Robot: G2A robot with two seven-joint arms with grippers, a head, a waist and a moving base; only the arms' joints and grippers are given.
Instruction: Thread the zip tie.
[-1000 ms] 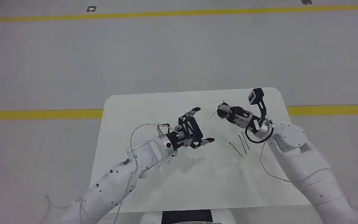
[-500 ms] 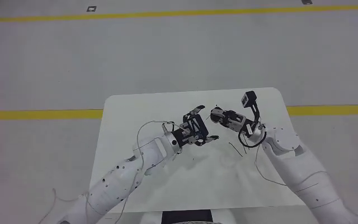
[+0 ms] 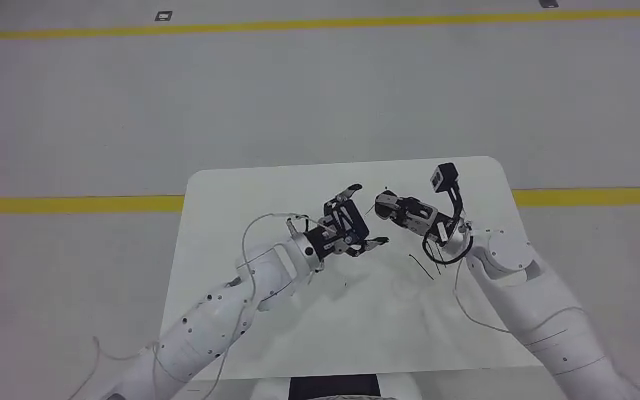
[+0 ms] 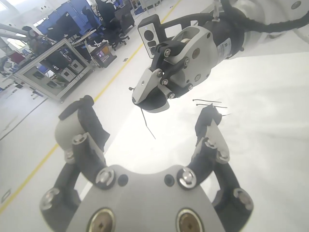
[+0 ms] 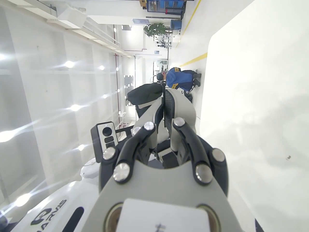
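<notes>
Over the middle of the white table, my right gripper is shut on a thin black zip tie. Seen from the left wrist, the tie's free end hangs out below the right gripper and slants toward my left gripper. The left gripper is open, its two fingers spread wide just in front of the tie, nothing between them. From the right wrist, the zip tie runs straight along the seam of the closed right gripper.
A few spare black zip ties lie on the table just under the right forearm, also seen past the left fingertip as spare zip ties. Bare table surface stretches toward the near edge and the left side.
Both grippers have closed in on each other over the table's middle: the left one moved up and right, the right one moved left with the zip tie. Little motion in the last half second.
</notes>
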